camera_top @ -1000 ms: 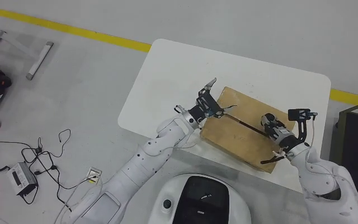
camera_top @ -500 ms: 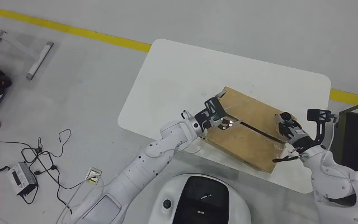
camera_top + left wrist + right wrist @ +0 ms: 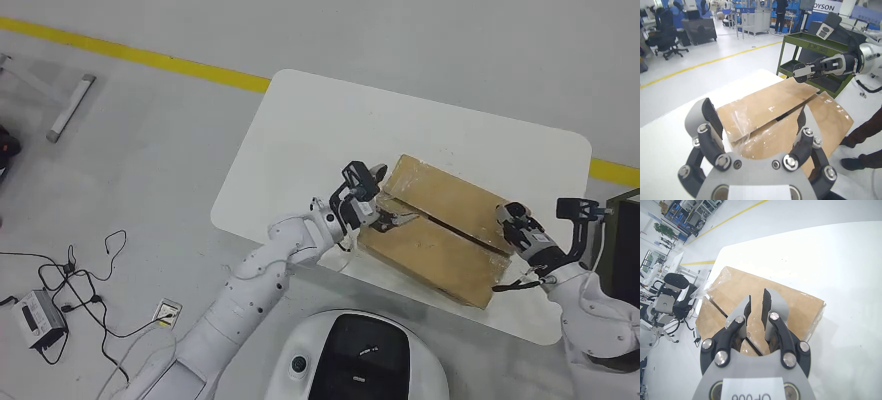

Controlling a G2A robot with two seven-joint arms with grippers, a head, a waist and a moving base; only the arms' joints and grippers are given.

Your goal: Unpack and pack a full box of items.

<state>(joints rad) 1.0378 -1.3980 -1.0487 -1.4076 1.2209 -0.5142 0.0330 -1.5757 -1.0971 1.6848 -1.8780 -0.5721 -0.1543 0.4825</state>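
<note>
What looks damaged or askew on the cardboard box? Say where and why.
On the box, clear tape hangs loose and crumpled at the end by the left claw, and the top flaps gape along the seam, one edge raised above the other.

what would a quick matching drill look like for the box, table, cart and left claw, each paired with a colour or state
Things:
1 box
2 table
3 cart
4 left claw

Colour or state:
a green
b open wide
c white
d brown

Pairs: 1-d, 2-c, 3-a, 4-b
</note>
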